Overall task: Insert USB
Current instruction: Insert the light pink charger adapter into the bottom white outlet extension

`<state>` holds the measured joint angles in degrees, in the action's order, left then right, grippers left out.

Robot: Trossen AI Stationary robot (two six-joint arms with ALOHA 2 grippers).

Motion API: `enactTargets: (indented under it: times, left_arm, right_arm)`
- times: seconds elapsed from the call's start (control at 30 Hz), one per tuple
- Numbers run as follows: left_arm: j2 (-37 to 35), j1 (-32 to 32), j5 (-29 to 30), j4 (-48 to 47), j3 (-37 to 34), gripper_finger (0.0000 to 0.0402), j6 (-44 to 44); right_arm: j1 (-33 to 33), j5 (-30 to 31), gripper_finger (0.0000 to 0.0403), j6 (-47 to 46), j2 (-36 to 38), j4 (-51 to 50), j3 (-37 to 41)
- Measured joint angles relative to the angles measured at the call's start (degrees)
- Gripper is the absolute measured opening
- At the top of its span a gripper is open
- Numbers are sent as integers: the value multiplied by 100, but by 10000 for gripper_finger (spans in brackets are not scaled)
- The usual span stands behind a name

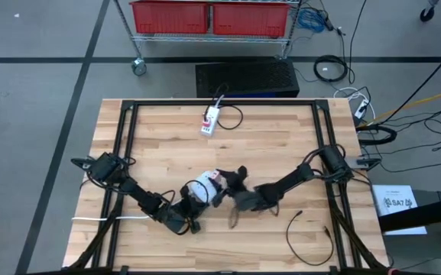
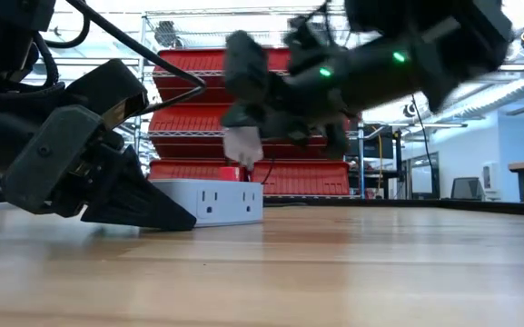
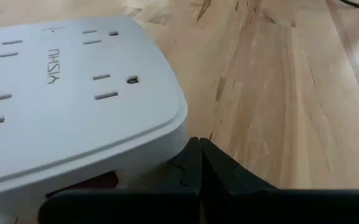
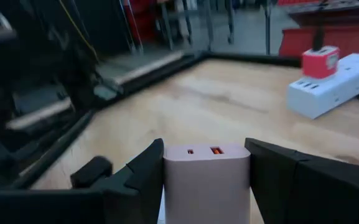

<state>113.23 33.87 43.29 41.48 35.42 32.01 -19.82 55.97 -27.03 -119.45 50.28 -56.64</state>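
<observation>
A white multi-outlet power block (image 1: 199, 189) (image 3: 73, 93) lies on the wooden table near its middle front. My left gripper (image 1: 192, 208) (image 3: 200, 163) is shut, low on the table, at the block's near side. My right gripper (image 1: 222, 182) (image 4: 204, 146) is shut on a small pinkish-white charger (image 4: 207, 180) with two USB ports on its face. The charger (image 2: 242, 145) hangs above the block. A black cable (image 1: 308, 238) lies loose on the table's near right. My left gripper's shut fingertips (image 3: 199, 149) rest against the block's lower corner edge (image 3: 178, 142), coming in level and low over the table from the near-left. The block lies flat on the table. My right gripper pinches the charger's two opposite sides (image 4: 167, 177) between its two fingers (image 4: 143, 174), coming from the table's right. The port face points up. The charger is lifted clear of the table, above the block.
A second white power strip (image 1: 211, 121) (image 4: 331, 90) with a red plug (image 4: 321, 61) and a black cord lies at the far middle. A black frame rail (image 1: 124, 145) runs along the table's sides. Bare wood lies between the two strips.
</observation>
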Motion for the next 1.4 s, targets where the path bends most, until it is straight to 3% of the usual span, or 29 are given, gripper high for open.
enactTargets:
  times: [0.07, 0.17, 0.53, 1.4]
  left_arm:
    - [0, 0, 2, 1, -2, 0, 2]
    - [0, 1, 21, 1, -2, 0, 5]
    - [2, -48, 159, -14, -7, 0, 20]
    - [4, -166, 203, -20, -7, 0, 26]
  right_arm:
    - [-23, -5, 163, 270, -78, 956, 278]
    - [-56, -3, 163, 540, -225, 1396, 319]
    - [-172, 880, 163, 584, -742, 651, -572]
    - [36, 670, 163, 403, -868, 818, -582]
